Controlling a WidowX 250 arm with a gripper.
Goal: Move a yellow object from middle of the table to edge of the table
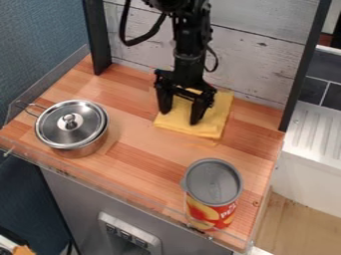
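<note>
If yellow cloth (213,119) is gripped too shallowly: a slip may be caused.
Gripper (180,116): fingers are spread over cloth.

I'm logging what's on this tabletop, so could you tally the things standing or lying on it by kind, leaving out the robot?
Lidded metal pot: 1
Can: 1
Yellow cloth: 1
Total: 3

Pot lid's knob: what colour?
Silver, like the metal lid around the knob; shows in the camera view.
</note>
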